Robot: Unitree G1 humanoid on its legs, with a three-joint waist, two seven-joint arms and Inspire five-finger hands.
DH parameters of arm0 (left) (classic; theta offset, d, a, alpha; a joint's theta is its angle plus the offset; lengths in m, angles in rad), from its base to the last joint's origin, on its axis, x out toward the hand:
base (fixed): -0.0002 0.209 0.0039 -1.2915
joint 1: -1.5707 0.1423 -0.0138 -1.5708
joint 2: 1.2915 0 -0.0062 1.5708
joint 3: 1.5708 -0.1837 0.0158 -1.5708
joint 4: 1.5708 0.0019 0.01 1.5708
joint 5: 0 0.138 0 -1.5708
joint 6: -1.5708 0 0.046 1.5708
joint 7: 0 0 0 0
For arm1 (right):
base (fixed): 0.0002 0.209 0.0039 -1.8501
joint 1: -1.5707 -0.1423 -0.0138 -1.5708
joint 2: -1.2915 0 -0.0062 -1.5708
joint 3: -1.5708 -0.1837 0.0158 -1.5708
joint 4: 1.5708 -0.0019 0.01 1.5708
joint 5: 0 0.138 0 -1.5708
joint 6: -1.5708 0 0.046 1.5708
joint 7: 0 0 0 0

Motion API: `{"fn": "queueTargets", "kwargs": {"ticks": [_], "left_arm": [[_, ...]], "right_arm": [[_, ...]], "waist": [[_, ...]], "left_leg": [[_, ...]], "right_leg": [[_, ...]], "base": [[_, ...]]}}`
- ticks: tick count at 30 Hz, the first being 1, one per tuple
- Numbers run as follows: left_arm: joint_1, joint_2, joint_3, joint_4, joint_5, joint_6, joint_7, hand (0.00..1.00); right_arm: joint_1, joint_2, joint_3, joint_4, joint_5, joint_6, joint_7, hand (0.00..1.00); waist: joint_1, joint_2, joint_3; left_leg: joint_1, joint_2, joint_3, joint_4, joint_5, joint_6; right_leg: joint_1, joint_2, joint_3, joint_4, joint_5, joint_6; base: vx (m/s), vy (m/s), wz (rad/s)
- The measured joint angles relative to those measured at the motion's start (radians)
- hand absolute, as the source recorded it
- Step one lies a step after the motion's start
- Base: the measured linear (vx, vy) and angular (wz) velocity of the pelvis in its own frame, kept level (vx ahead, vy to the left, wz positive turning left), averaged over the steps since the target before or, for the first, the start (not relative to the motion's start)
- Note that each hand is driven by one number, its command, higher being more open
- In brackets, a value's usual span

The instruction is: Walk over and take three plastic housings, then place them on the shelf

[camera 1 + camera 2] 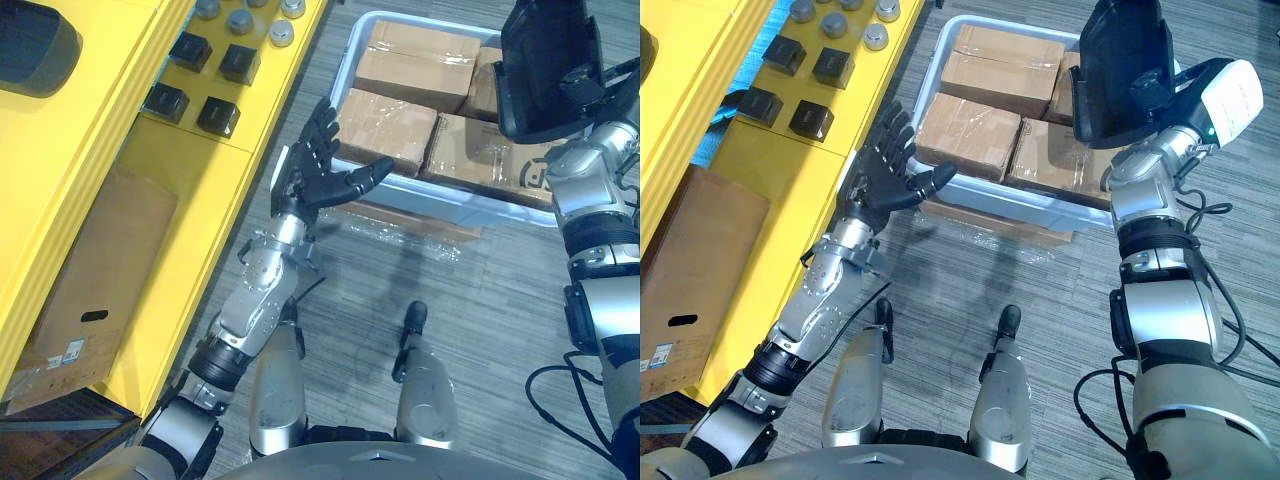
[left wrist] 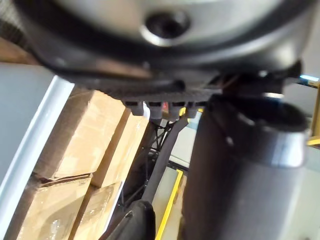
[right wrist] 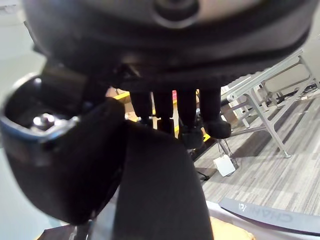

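- Gripping a black housing (image 1: 1122,70), the right hand (image 1: 1190,90) had its fingers curled round it, raised over the right end of the bin (image 1: 440,202).
- The left hand (image 1: 315,176) was open and held nothing, fingers spread, just beside the bin's near left corner, between the bin and the edge of the yellow shelf (image 1: 200,185).
- Boxes (image 1: 385,125) packed the bin up to its rim.
- Black blocks (image 1: 218,116) and grey caps (image 1: 240,20) sat on the shelf, back from its edge.
- A cardboard sheet (image 1: 90,290) lay on a lower level.
- Open floor (image 1: 490,300) lay on the near side of the bin.
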Motion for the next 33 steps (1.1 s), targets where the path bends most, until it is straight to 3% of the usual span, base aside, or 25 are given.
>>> {"fn": "queueTargets", "kwargs": {"ticks": [8,14,18,21,23,27,33], "left_arm": [[0.012,0.001,0.002,0.0,-0.021,0.06,0.001,1.0],[0.018,0.003,0.019,0.044,-0.165,0.228,-0.036,1.0],[-0.056,-0.004,0.013,0.245,-0.245,0.289,-0.053,1.0],[-0.16,0.004,0.015,0.419,-0.335,0.322,-0.053,1.0],[-0.241,-0.002,0.017,0.49,-0.379,0.325,-0.052,1.0],[-0.351,-0.015,0.019,0.546,-0.462,0.321,-0.053,1.0],[-0.435,-0.065,0.033,0.593,-0.731,0.233,-0.056,1.0]], "right_arm": [[0.007,0.025,-0.005,-0.011,0.001,-0.01,0.0,0.0],[0.041,0.025,-0.002,-0.182,-0.078,-0.059,0.0,0.0],[0.053,0.036,0.008,-0.272,-0.161,-0.108,0.0,0.0],[0.068,0.068,0.033,-0.334,-0.2,-0.147,0.003,0.0],[0.077,0.079,0.052,-0.339,-0.233,-0.174,0.005,0.0],[0.077,0.119,0.084,-0.338,-0.234,-0.182,0.01,0.0],[0.07,0.152,0.137,-0.338,-0.236,-0.209,0.024,0.0]], "waist": [[-0.003,-0.002,0.001],[-0.022,-0.007,0.004],[-0.036,-0.038,0.003],[-0.058,-0.08,0.002],[-0.064,-0.096,0.002],[-0.082,-0.098,0.002],[-0.108,-0.098,0.002]], "left_leg": [[0.034,0.003,0.014,-0.04,0.016,-0.005],[0.062,0.003,0.027,-0.055,0.019,-0.007],[0.091,0.007,0.047,-0.069,0.019,-0.007],[0.111,0.008,0.076,-0.08,0.019,-0.007],[0.118,0.009,0.095,-0.083,0.018,-0.009],[0.117,0.011,0.114,-0.083,0.015,-0.011],[0.119,0.015,0.139,-0.082,0.001,-0.014]], "right_leg": [[0.007,0.003,0.004,0.001,-0.001,-0.001],[0.019,0.003,0.013,0.0,-0.003,-0.004],[0.026,0.005,0.027,-0.002,-0.006,-0.008],[0.021,0.005,0.052,-0.004,-0.006,-0.008],[0.014,0.005,0.072,-0.005,-0.001,-0.006],[-0.002,0.007,0.092,-0.005,0.002,-0.003],[-0.018,0.011,0.114,-0.005,0.003,-0.002]], "base": [[0.02,-0.003,-0.02],[0.0,0.005,-0.04],[-0.01,0.002,-0.15],[0.0,0.012,-0.24],[0.02,0.018,-0.2],[0.03,0.026,-0.14],[0.03,0.026,-0.11]]}}
